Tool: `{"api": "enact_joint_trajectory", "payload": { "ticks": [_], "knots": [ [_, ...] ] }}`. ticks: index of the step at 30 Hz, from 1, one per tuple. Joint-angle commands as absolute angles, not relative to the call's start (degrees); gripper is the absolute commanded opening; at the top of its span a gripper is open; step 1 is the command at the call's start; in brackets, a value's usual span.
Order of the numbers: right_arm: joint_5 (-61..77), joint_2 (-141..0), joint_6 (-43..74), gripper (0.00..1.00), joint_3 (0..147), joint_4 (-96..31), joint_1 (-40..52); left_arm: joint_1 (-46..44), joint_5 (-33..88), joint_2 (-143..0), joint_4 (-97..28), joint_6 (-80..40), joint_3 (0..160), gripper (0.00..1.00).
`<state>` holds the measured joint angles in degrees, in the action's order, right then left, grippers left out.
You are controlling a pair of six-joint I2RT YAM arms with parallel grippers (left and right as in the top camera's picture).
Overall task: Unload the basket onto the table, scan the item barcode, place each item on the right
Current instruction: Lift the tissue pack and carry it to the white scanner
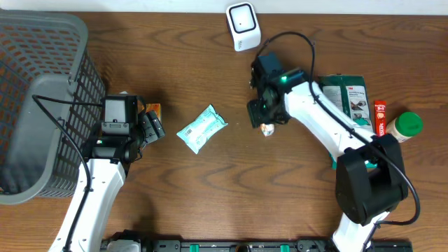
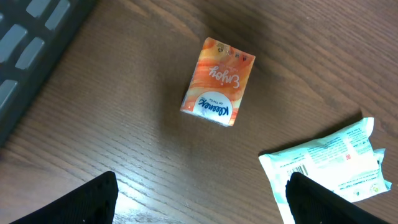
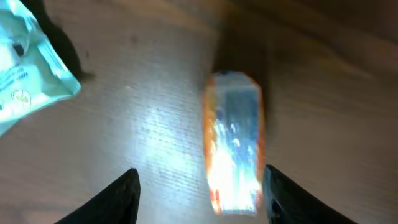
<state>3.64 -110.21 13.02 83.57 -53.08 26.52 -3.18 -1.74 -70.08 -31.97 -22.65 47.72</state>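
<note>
We see small orange packet [image 3: 233, 155] on table [image 1: 210, 196], straight under right tool [image 3: 199, 177]; long axis crosses closing line. Jaws apart, flanking narrow width, untouching. Barcode scanner [image 1: 242, 26] nearest right arm. Left tool [image 2: 200, 186] apart, empty.

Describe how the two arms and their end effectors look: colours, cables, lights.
The left arm and right arm have white rounded links and black joints. The left end effector and right end effector are black. Thin black cables loop off both arms. A green light glows near the right wrist.
</note>
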Motion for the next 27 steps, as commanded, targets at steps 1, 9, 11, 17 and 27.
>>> {"api": "enact_joint_trajectory", "payload": {
  "ticks": [1, 9, 11, 17, 27],
  "knots": [
    [0.91, -110.28, 13.23, 0.59, 78.85, -49.23, 27.86, -3.2, -2.61, -70.08, -32.05, -22.55, 49.19, 0.87],
    [-3.03, -110.28, 13.19, 0.53, 76.27, -44.31, 27.97, -3.2, -2.61, -70.08, -32.05, -22.55, 49.19, 0.87],
    [-3.18, -110.28, 12.6, 0.51, 76.27, -43.51, 27.97, -3.2, -2.61, -70.08, -32.05, -22.55, 49.19, 0.87],
    [-3.36, -110.74, 11.51, 0.42, 76.05, -42.11, 28.49, -3.2, -2.61, -70.08, -32.08, -22.55, 49.19, 0.87],
    [-7.7, -110.76, 11.51, 0.4, 74.37, -42.5, 28.6, -3.2, -2.61, -70.08, -32.08, -22.55, 49.15, 0.87]
  ]
}}
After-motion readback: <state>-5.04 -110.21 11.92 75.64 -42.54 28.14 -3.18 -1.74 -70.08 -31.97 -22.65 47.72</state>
